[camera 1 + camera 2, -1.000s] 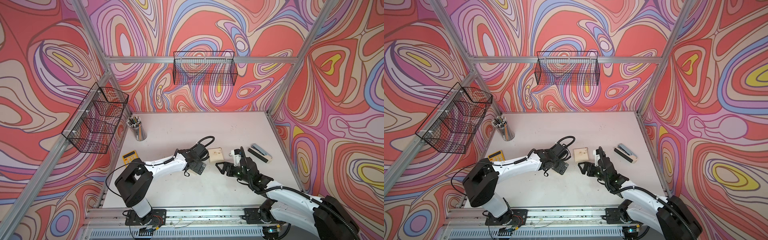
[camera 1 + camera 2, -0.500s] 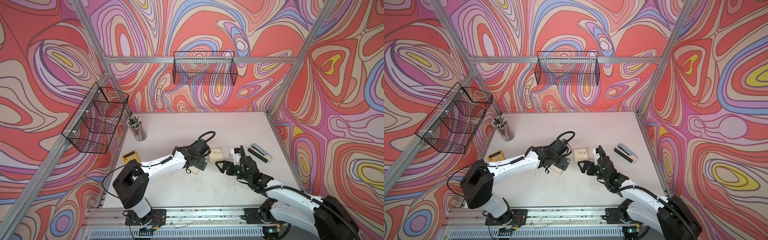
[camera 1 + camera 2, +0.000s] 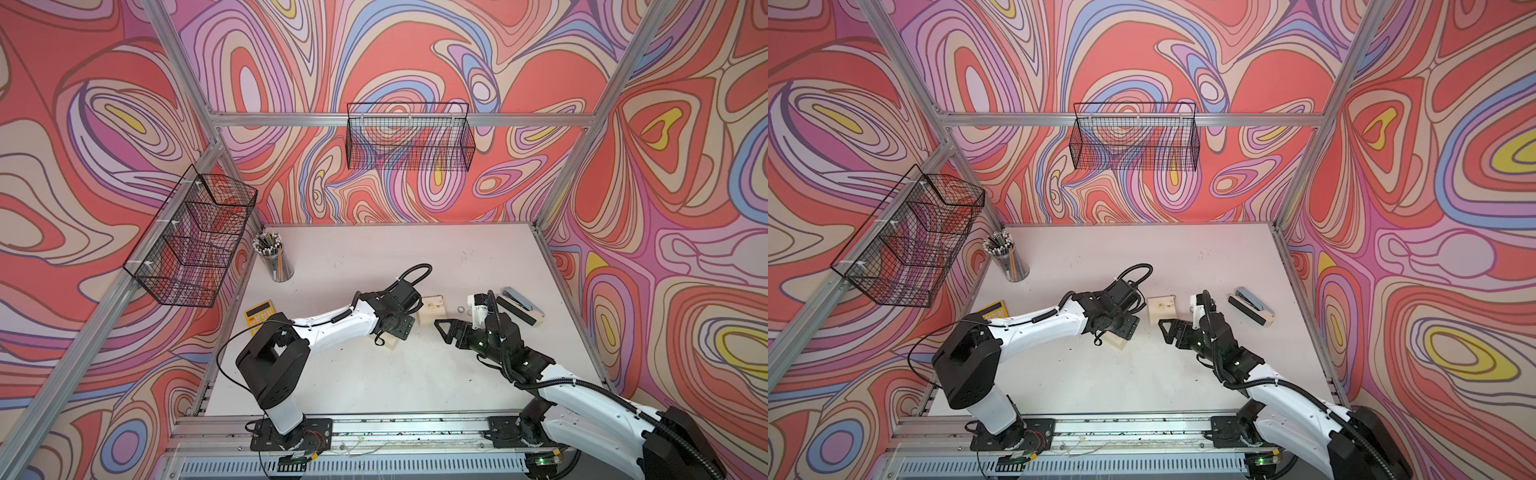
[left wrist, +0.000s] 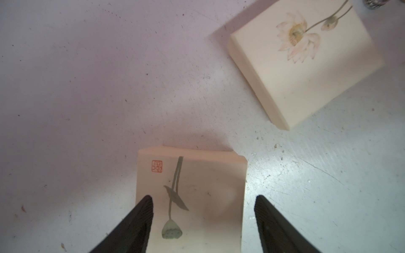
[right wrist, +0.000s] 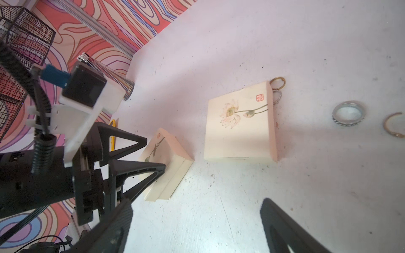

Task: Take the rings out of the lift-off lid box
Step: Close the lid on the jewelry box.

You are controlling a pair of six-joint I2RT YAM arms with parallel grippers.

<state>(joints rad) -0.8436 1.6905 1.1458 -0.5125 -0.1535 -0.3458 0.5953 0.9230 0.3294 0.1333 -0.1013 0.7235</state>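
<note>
We see the left gripper (image 4: 203, 203) over the seed-pod box (image 4: 197, 175), its 2 fingers (image 4: 140, 221) spread with 1 at each side of the lid; we cannot tell whether either presses it. This box sits on the counter (image 5: 306, 197) near the flower box (image 5: 240, 131), apart from it, off its bloom end. In the right wrist view the lid sits out of line with the base, and the inside is hidden. Past the flower box's red-seal edge, on the counter, lie a beaded silvery ring (image 5: 278, 93) right against that edge, a golden ring (image 5: 277, 77) just beside the same corner, a broad silvery ring (image 5: 347, 124) well clear, and an open golden ring (image 5: 385, 124) beyond it. The right gripper (image 5: 197, 202) hangs near the flower box, its fingers wide apart, holding nothing.
</note>
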